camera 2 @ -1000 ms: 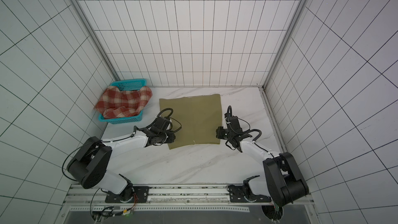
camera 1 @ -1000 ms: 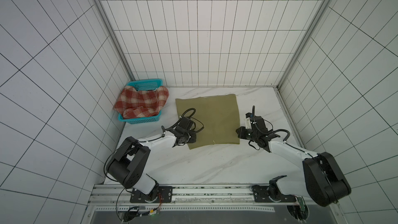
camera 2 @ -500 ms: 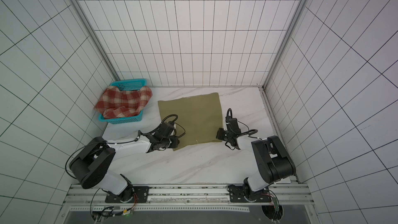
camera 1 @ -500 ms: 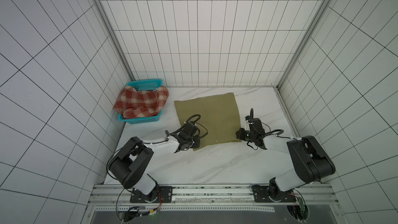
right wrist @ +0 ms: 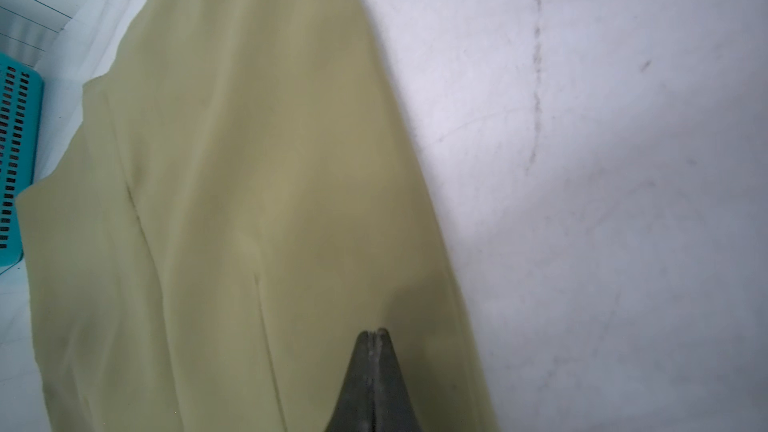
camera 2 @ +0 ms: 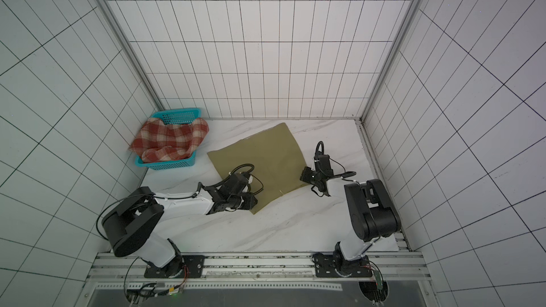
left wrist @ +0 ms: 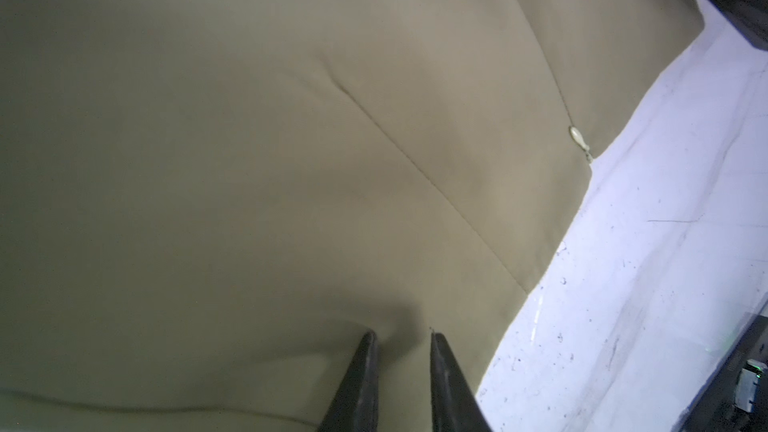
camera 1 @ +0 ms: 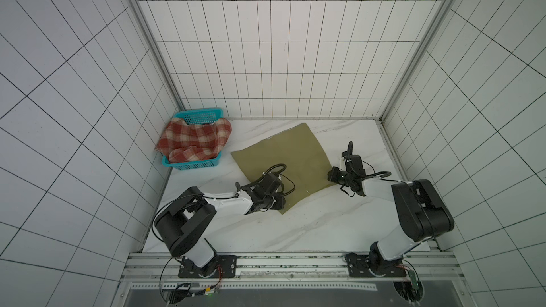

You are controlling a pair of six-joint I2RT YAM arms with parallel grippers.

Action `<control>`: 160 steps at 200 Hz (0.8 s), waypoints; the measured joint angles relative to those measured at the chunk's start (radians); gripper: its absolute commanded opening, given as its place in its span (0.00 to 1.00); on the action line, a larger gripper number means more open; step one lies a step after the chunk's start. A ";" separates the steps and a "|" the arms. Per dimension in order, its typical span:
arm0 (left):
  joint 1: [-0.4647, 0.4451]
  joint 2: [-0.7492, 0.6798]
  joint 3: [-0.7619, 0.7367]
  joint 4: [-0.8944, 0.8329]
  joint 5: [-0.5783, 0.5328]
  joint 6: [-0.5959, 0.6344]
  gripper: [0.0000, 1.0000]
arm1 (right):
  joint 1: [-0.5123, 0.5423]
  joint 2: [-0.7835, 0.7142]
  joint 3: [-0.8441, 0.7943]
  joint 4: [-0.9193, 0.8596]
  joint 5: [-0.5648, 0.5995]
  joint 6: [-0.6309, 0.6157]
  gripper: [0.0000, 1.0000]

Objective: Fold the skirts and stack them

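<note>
Can see olive skirt point(camera 1: 283, 155) spread flat on white table point(camera 1: 295, 231), near teal basket point(camera 1: 192, 167) but not touching it. In basket: red + cream plaid skirt point(camera 1: 192, 140), all bunched up, hanging over rim. Neither of the 2 skirts folded yet, not stacked.

At olive skirt corner well apart from basket, toward arm bases: L gripper point(camera 1: 280, 203). In L wrist view, 2 dark tips w/ small gap, olive cloth under them, tiny pucker right there. Farther along same cloth edge: small pale zip pull point(left wrist: 577, 137).

At olive skirt corner farthest from basket: R gripper point(camera 1: 332, 175). In R wrist view, 2 tips squeezed tight together on olive cloth just inside its edge, looks like holding it. Bit of basket wall w/ rows of little slots at edge of same view, past far end of skirt.

Both grippers low, right down at table.
</note>
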State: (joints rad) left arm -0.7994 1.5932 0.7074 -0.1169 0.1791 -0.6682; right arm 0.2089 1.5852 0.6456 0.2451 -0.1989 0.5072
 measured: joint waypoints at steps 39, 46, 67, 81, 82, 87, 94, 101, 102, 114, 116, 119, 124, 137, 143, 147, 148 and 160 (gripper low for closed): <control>-0.032 0.077 0.068 0.025 0.060 -0.021 0.23 | 0.006 -0.176 0.000 -0.058 -0.005 -0.003 0.19; -0.039 0.093 0.084 0.029 0.068 -0.023 0.23 | 0.010 -0.211 -0.001 -0.068 -0.006 -0.005 0.21; -0.058 0.134 0.120 0.044 0.094 -0.026 0.23 | 0.032 -0.302 -0.003 -0.105 -0.008 -0.012 0.24; -0.068 0.158 0.142 0.053 0.110 -0.029 0.23 | 0.056 -0.353 -0.008 -0.135 -0.007 -0.019 0.25; -0.068 0.159 0.143 0.054 0.111 -0.029 0.23 | 0.060 -0.358 -0.010 -0.137 -0.007 -0.019 0.25; -0.072 0.168 0.153 0.058 0.116 -0.032 0.23 | 0.068 -0.375 -0.014 -0.147 -0.007 -0.021 0.25; -0.078 0.180 0.164 0.064 0.124 -0.034 0.22 | 0.078 -0.394 -0.021 -0.160 -0.007 -0.023 0.25; -0.084 0.190 0.172 0.072 0.132 -0.037 0.22 | 0.087 -0.412 -0.030 -0.177 -0.007 -0.024 0.25; -0.084 0.192 0.174 0.074 0.134 -0.038 0.22 | 0.089 -0.416 -0.032 -0.180 -0.007 -0.024 0.25; -0.092 0.201 0.177 0.092 0.148 -0.048 0.22 | 0.103 -0.443 -0.053 -0.204 -0.008 -0.023 0.26; -0.093 0.202 0.177 0.094 0.148 -0.049 0.22 | 0.106 -0.447 -0.058 -0.208 -0.008 -0.023 0.27; -0.094 0.202 0.177 0.096 0.151 -0.050 0.22 | 0.108 -0.452 -0.063 -0.212 -0.008 -0.023 0.28; -0.096 0.202 0.177 0.099 0.153 -0.053 0.22 | 0.114 -0.463 -0.074 -0.222 -0.008 -0.023 0.29; -0.096 0.198 0.179 0.102 0.155 -0.057 0.21 | 0.130 -0.485 -0.100 -0.243 -0.008 -0.023 0.31; -0.093 0.192 0.179 0.101 0.155 -0.058 0.21 | 0.140 -0.492 -0.110 -0.251 -0.008 -0.022 0.31; -0.089 0.187 0.179 0.099 0.156 -0.058 0.21 | 0.147 -0.497 -0.116 -0.256 -0.009 -0.022 0.31; -0.087 0.185 0.179 0.098 0.156 -0.059 0.21 | 0.149 -0.497 -0.117 -0.257 -0.008 -0.023 0.31; -0.063 0.159 0.176 0.098 0.165 -0.063 0.21 | 0.174 -0.502 -0.129 -0.265 -0.012 -0.022 0.32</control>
State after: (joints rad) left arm -0.8623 1.7527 0.8837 -0.0185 0.3443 -0.7315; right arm 0.3832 1.0836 0.5167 -0.0196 -0.2108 0.4850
